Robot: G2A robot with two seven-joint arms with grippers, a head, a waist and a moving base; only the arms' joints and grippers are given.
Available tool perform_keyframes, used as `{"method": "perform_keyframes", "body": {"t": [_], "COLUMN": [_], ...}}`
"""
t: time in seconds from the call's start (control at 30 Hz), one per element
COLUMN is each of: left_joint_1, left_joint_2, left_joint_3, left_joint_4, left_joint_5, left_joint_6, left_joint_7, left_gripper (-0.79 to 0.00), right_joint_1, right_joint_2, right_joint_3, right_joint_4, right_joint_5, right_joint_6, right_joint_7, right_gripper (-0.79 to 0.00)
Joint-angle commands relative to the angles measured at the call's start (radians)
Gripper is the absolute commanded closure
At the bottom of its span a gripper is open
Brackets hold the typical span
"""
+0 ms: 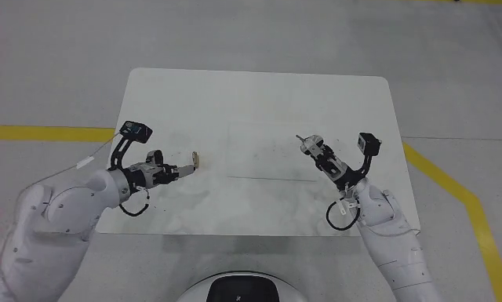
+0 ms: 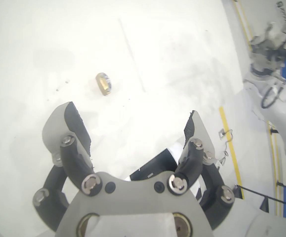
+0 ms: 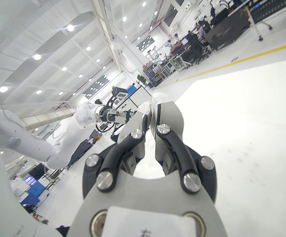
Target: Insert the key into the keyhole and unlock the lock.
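Observation:
A small brass lock lies on the white table, left of the middle. My left gripper hovers just short of it, open, with nothing between its fingers. On the table's right side my right gripper is raised and shut on the key. The thin key sticks out past the fingertips. In the right wrist view the fingers hide the key.
A faint rectangular outline marks the table's middle, between the two arms. A yellow floor line runs past the table on both sides. A loose cable hangs off the left arm near the table's left edge.

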Motion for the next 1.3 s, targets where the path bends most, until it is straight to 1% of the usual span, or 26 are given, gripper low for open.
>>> {"method": "perform_keyframes", "body": {"t": [0.0, 0.03, 0.07, 0.1, 0.13, 0.2, 0.27, 0.37, 0.4, 0.57, 0.83, 1.03, 1.07, 1.1, 1.13, 1.17, 1.2, 1.23, 1.27], "left_joint_1": [-0.010, -0.023, -0.041, -0.058, -0.077, -0.113, -0.143, -0.185, -0.198, -0.250, -0.300, -0.312, -0.312, -0.313, -0.314, -0.315, -0.317, -0.318, -0.319], "left_joint_2": [-0.004, -0.006, -0.010, -0.014, -0.019, -0.026, -0.032, -0.041, -0.045, -0.060, -0.080, -0.088, -0.089, -0.090, -0.090, -0.091, -0.092, -0.092, -0.093], "left_joint_3": [0.051, 0.080, 0.109, 0.140, 0.166, 0.203, 0.234, 0.282, 0.297, 0.358, 0.410, 0.424, 0.424, 0.424, 0.425, 0.425, 0.426, 0.427, 0.428], "left_joint_4": [0.019, 0.036, 0.053, 0.070, 0.086, 0.115, 0.138, 0.167, 0.175, 0.227, 0.285, 0.301, 0.304, 0.306, 0.308, 0.310, 0.310, 0.312, 0.313], "left_joint_5": [0.077, 0.106, 0.132, 0.143, 0.144, 0.146, 0.164, 0.213, 0.221, 0.263, 0.272, 0.281, 0.283, 0.287, 0.291, 0.294, 0.297, 0.303, 0.310], "left_joint_6": [0.038, 0.054, 0.071, 0.085, 0.093, 0.111, 0.138, 0.186, 0.197, 0.238, 0.260, 0.265, 0.265, 0.265, 0.266, 0.266, 0.266, 0.264, 0.264], "left_joint_7": [0.024, 0.033, 0.046, 0.055, 0.060, 0.071, 0.071, 0.074, 0.076, 0.083, 0.096, 0.097, 0.097, 0.097, 0.094, 0.091, 0.088, 0.084, 0.079], "left_gripper": [-0.730, -0.699, -0.631, -0.545, -0.437, -0.354, -0.339, -0.354, -0.376, -0.379, -0.351, -0.292, -0.259, -0.249, -0.212, -0.145, -0.031, 0.000, 0.000], "right_joint_1": [0.002, 0.002, 0.002, 0.002, 0.002, 0.002, 0.002, 0.002, 0.002, 0.002, 0.002, 0.002, 0.002, 0.002, 0.002, 0.002, 0.002, 0.002, 0.002], "right_joint_2": [0.000, 0.000, 0.000, 0.000, 0.000, 0.000, 0.000, 0.000, 0.000, 0.000, 0.000, 0.000, 0.000, 0.000, 0.000, 0.000, 0.000, 0.000, 0.000], "right_joint_3": [-0.002, -0.002, -0.002, -0.002, -0.002, -0.002, -0.002, -0.002, -0.002, -0.002, -0.002, -0.002, -0.002, -0.002, -0.002, -0.002, -0.002, -0.002, -0.002], "right_joint_4": [0.003, 0.003, 0.003, 0.003, 0.003, 0.003, 0.003, 0.003, 0.003, 0.003, 0.003, 0.003, 0.003, 0.003, 0.003, 0.003, 0.003, 0.003, 0.003], "right_joint_5": [0.009, 0.009, 0.009, 0.009, 0.009, 0.009, 0.009, 0.009, 0.009, 0.009, 0.009, 0.009, 0.009, 0.009, 0.009, 0.009, 0.009, 0.009, 0.009], "right_joint_6": [-0.001, -0.001, -0.001, -0.001, -0.001, -0.001, -0.001, -0.001, -0.001, -0.001, -0.001, -0.001, -0.001, -0.001, -0.001, -0.001, -0.001, -0.001, -0.001], "right_joint_7": [0.015, 0.015, 0.015, 0.015, 0.015, 0.015, 0.015, 0.015, 0.015, 0.015, 0.015, 0.015, 0.015, 0.015, 0.015, 0.015, 0.015, 0.015, 0.015], "right_gripper": [0.000, 0.000, 0.000, 0.000, 0.000, 0.000, 0.000, 0.000, 0.000, 0.000, 0.000, 0.000, 0.000, 0.000, 0.000, 0.000, 0.000, 0.000, 0.000]}}
